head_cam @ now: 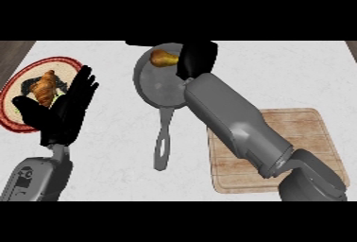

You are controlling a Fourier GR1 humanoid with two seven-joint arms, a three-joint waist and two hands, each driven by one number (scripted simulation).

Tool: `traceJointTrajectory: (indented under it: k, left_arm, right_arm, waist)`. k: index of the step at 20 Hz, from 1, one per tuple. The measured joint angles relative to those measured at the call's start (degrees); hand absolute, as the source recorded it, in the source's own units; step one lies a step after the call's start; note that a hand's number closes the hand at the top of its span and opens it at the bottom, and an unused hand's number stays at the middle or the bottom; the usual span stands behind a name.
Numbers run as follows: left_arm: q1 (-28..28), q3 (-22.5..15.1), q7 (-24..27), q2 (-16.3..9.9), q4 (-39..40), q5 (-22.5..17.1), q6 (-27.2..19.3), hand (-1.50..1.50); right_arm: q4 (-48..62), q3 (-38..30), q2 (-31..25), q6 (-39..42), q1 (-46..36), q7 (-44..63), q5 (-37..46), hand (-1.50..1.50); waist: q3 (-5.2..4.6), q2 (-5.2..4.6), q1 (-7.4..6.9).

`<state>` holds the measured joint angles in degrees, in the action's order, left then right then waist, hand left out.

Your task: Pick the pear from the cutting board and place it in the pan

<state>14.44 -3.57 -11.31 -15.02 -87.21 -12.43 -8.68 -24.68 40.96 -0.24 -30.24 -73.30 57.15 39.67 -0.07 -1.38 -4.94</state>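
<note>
The pear (pixel 163 58) sits over the pan (pixel 155 82), grasped in my right robot hand (pixel 194 57). Behind my forearm lies the board (pixel 314 137). My left robot hand (pixel 67 106) rests released beside a plate (pixel 14 90) on the bench (pixel 279 71)

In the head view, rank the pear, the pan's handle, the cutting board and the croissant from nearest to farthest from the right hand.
1. Pear: touching the right hand, on its left side, over the pan.
2. Pan's handle: below the hand, toward the robot.
3. Cutting board: lower right, under the forearm.
4. Croissant: far left on the plate, behind the resting left hand.
</note>
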Motion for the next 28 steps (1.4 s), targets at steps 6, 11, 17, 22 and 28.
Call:
traceJointTrajectory:
  k: [6, 11, 17, 22, 28]
  left_arm:
    - [-0.38, -0.03, -0.75, 0.08, -1.2, -0.08, 0.15, 0.0]
    - [-0.53, -0.04, -0.11, 0.5, -0.99, 0.41, 0.18, 0.0]
    - [-0.51, 1.89, -0.08, -0.32, 0.35, -0.08, 0.47, 0.0]
    - [-2.94, 2.96, 0.14, -0.87, -0.53, -0.08, 0.27, 0.0]
    - [-5.82, 3.98, 0.32, -1.0, -2.01, -0.3, 0.2, 0.0]
  right_arm:
    - [2.18, -4.77, 0.04, -3.77, 4.02, -0.71, -5.63, -1.5]
    - [2.19, -6.57, 0.08, -7.45, 5.92, -4.71, -9.24, -1.5]
    - [-2.51, -9.36, -0.01, -18.29, 8.84, -11.61, -11.29, -1.5]
    - [-10.67, -13.11, -0.07, -25.84, 14.6, -17.19, -14.54, -1.5]
    - [-28.23, -13.5, -0.9, -29.85, 27.92, -25.04, -17.79, -1.5]
  waist:
    - [0.07, -0.12, -0.33]
    - [0.09, -0.12, -0.2]
    - [0.12, 0.41, 1.66]
    - [0.15, 1.2, 3.58]
    - [0.15, 1.8, 5.62]
